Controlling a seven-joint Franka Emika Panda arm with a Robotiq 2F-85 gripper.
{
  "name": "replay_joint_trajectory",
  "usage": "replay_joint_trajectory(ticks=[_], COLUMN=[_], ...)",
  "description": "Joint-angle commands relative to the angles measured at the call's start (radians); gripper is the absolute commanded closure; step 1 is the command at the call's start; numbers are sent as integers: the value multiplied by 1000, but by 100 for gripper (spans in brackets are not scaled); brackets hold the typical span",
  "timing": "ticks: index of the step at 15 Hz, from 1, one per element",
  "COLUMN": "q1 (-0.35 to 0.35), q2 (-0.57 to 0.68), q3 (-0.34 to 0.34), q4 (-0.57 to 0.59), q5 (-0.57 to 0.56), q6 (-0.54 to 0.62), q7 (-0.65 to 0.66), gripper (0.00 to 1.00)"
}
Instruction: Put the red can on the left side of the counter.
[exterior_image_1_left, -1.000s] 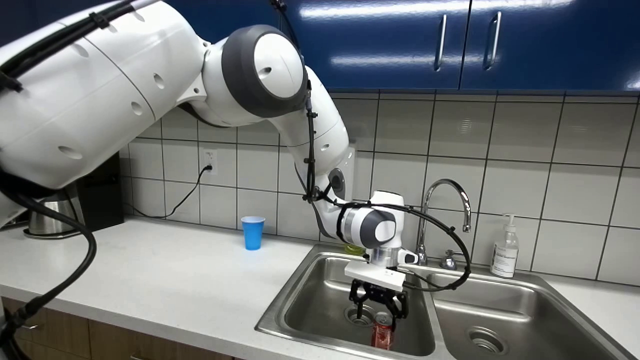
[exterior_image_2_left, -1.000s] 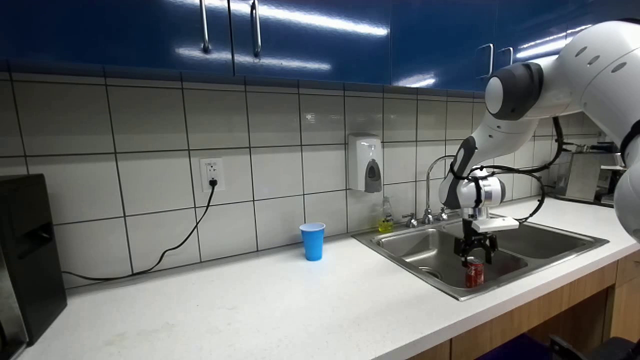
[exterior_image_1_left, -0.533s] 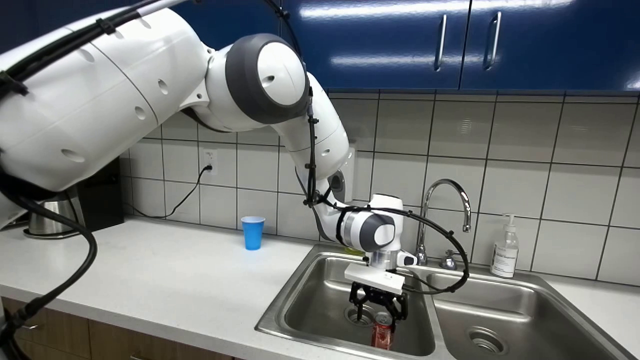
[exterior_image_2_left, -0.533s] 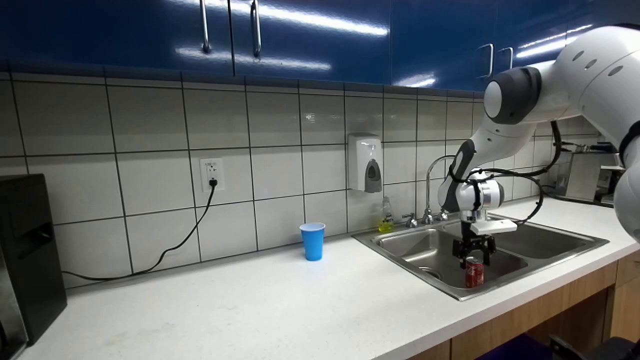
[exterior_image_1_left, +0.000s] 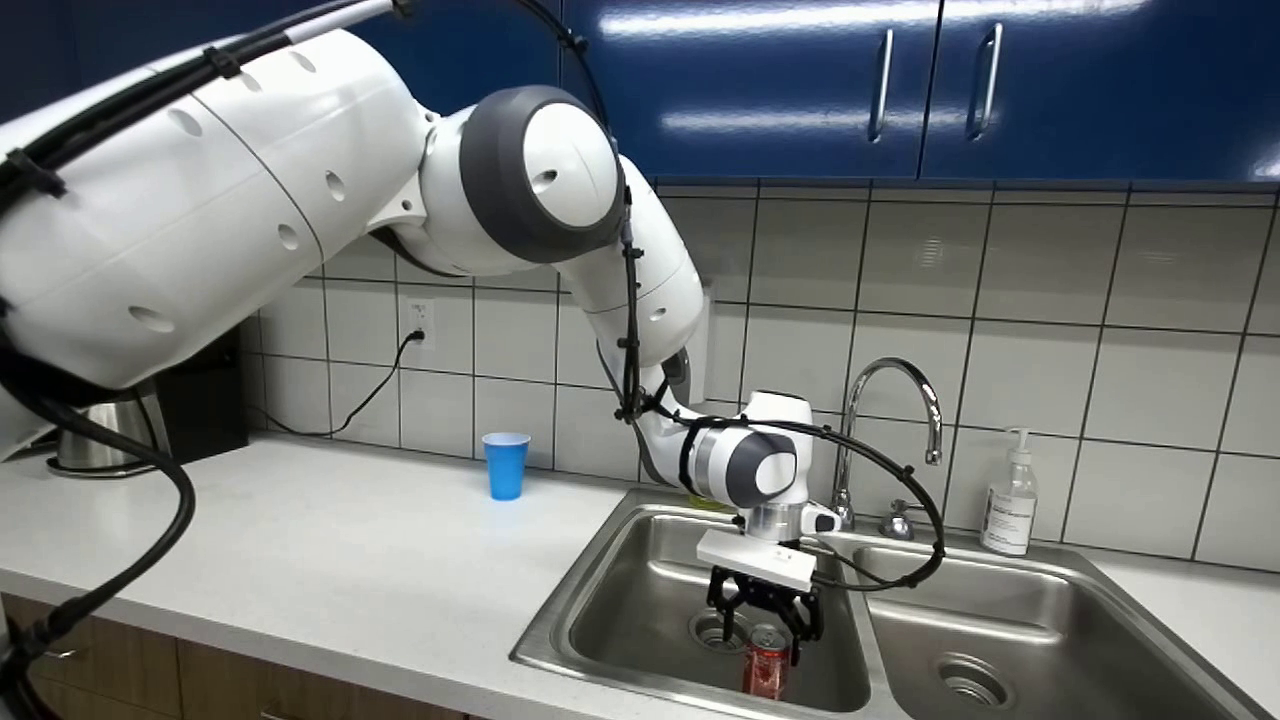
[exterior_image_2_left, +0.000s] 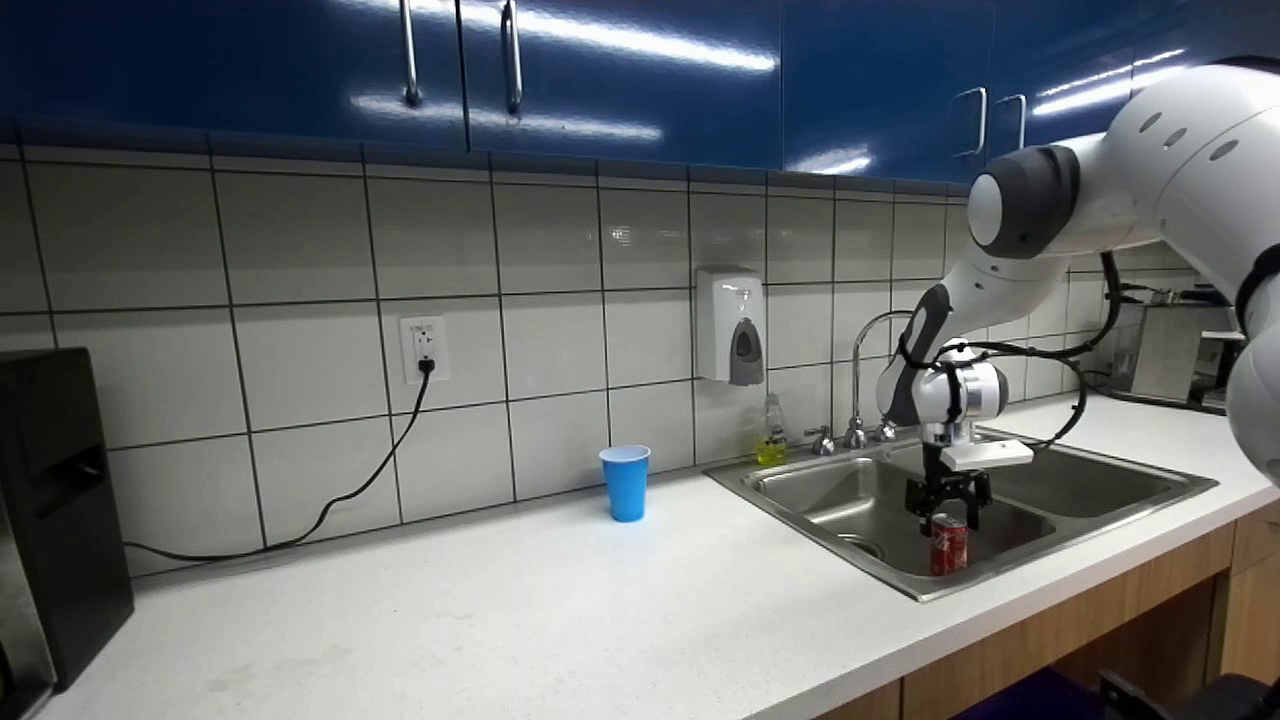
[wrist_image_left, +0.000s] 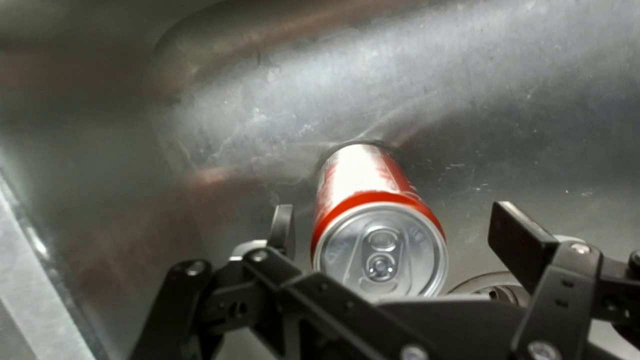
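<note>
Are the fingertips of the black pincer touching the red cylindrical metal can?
Apart: in the wrist view, the steel sink shows between the red can and both fingertips.

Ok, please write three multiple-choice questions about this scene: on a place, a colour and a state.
1. What colour is the cup on the counter?
A) green B) blue C) orange
2. Where is the red can?
A) in the cup B) beside the cup C) in a sink basin
3. How is the gripper?
A) open B) shut C) clamped on the red can

1B: both exterior views show it blue.
2C: it stands within the sink basin in both exterior views.
3A: its jaws stand apart in the wrist view.
</note>
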Motion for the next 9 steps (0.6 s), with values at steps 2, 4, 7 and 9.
replay_joint_trajectory(ticks=[2, 4, 7, 9], q1=[-24, -24, -25, -25], q2=[45, 55, 69, 76], q3=[20, 19, 18, 16], q4=[74, 89, 109, 120], q5=[6, 3, 2, 1], q6=[-15, -24, -36, -47], q7=[11, 11, 13, 16], gripper=[0, 0, 0, 0])
